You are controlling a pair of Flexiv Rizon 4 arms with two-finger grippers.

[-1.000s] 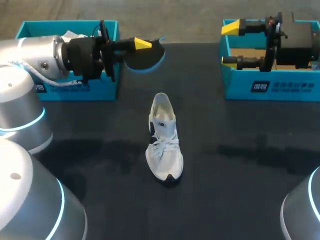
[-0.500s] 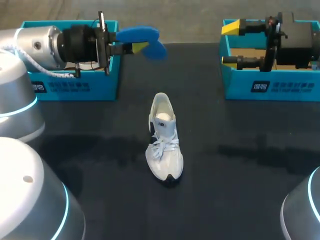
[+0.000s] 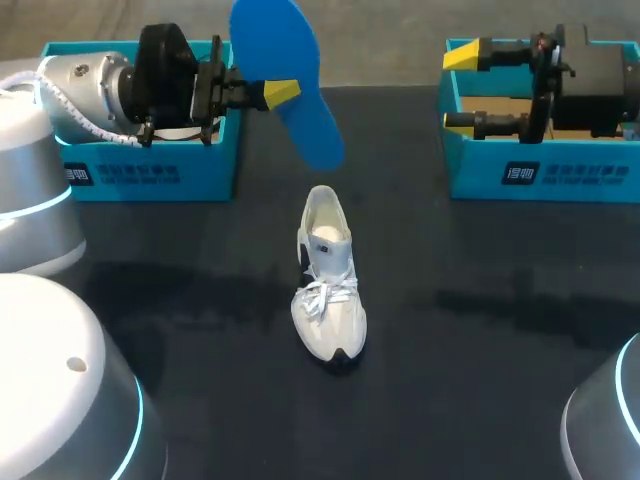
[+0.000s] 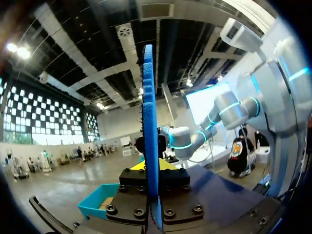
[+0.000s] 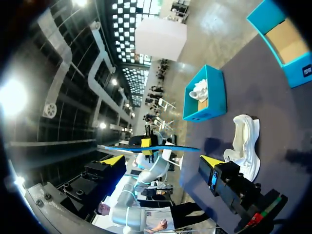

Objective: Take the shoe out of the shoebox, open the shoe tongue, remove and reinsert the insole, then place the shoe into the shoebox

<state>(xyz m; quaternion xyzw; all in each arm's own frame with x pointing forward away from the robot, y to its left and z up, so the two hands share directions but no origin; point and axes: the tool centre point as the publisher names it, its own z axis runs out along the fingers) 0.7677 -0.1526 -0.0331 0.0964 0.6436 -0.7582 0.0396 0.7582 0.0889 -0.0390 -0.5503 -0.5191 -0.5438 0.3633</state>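
Pinching a flat blue foam insole (image 3: 290,75) across both faces, the fingers of our left gripper (image 3: 277,93) are clamping it firmly at 11 o'clock from the white mesh lace-up sneaker (image 3: 328,290). That sneaker is lying mid-table on the black tabletop (image 3: 480,340), toe pointing to 6 o'clock. Our right gripper (image 3: 462,88) is hanging wide open and holding nothing, over the teal cardboard shoebox (image 3: 540,175) at 2 o'clock. Against half a second ago, the insole is showing its broad face instead of its edge, one end dipping toward the sneaker's heel.
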